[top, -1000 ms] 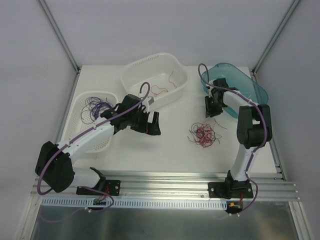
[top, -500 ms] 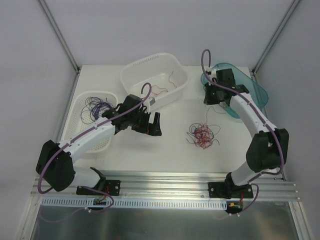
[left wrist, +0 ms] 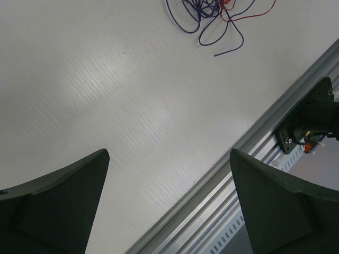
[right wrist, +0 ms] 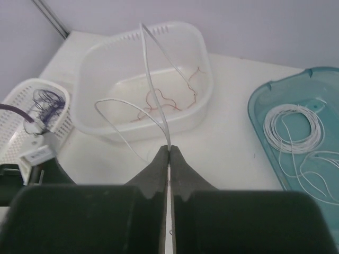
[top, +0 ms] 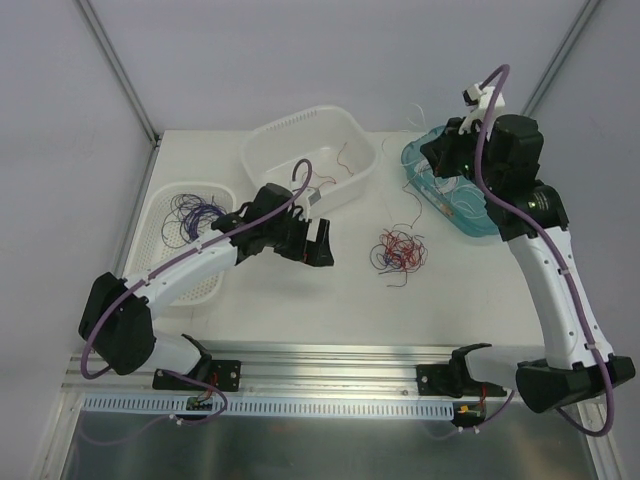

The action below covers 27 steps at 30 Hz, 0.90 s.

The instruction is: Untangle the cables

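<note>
Right gripper (right wrist: 169, 152): jaws pressed together, pinching one white cable (right wrist: 151, 84). The cable rises from the fingertips, arches ahead of them and hangs free. The gripper is held high above the table (top: 350, 300).

Below and ahead of the right gripper:
- White tub (right wrist: 106, 58) with a few loose red cables (right wrist: 164, 100) on its floor.
- Teal tray (right wrist: 259, 121) off to its right, holding a coil of white cable (right wrist: 294, 127) and looser white strands beside the coil.
- Slotted basket (right wrist: 16, 116) far to its left, holding a bunch of purple cables (right wrist: 45, 100).

Left gripper (left wrist: 169, 211): jaws spread wide, holding nothing, hanging over bare table.
- Tangle of red and purple cables (left wrist: 212, 16) lies ahead of its fingertips, well apart from them, with nothing between. One purple strand trails out of the tangle toward the gripper.
- Aluminium rail (left wrist: 222, 174) runs along the table edge to the right of its fingers.

Seen from above, the tangle sits on open table between the two grippers, touching no container and neither gripper. The tub stands just behind the left gripper's arm.
</note>
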Each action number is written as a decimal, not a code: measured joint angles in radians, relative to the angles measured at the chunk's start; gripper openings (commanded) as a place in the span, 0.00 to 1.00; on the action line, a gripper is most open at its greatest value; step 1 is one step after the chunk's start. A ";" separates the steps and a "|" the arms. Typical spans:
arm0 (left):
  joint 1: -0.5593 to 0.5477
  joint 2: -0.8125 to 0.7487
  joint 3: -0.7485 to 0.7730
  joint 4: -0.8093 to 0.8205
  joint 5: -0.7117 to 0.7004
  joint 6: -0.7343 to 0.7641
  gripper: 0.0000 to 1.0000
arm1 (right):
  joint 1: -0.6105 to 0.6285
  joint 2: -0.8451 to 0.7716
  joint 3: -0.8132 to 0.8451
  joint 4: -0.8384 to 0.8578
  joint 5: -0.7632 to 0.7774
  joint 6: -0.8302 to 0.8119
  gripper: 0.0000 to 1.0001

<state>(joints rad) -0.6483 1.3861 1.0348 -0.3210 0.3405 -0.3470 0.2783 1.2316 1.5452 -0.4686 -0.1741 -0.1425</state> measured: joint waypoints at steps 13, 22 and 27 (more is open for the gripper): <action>-0.046 0.056 -0.007 0.346 0.017 -0.013 0.99 | 0.077 -0.078 -0.030 0.129 0.034 0.170 0.01; -0.157 0.201 -0.084 0.774 -0.056 -0.024 0.99 | 0.109 -0.099 -0.060 0.181 0.109 0.274 0.01; -0.221 0.253 -0.084 0.933 -0.139 -0.004 0.99 | 0.141 -0.130 -0.112 0.197 0.165 0.352 0.01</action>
<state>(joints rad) -0.8696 1.6390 0.9504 0.6125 0.2012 -0.3511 0.4194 1.1015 1.4334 -0.2718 -0.0093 0.2100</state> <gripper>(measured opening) 0.992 0.018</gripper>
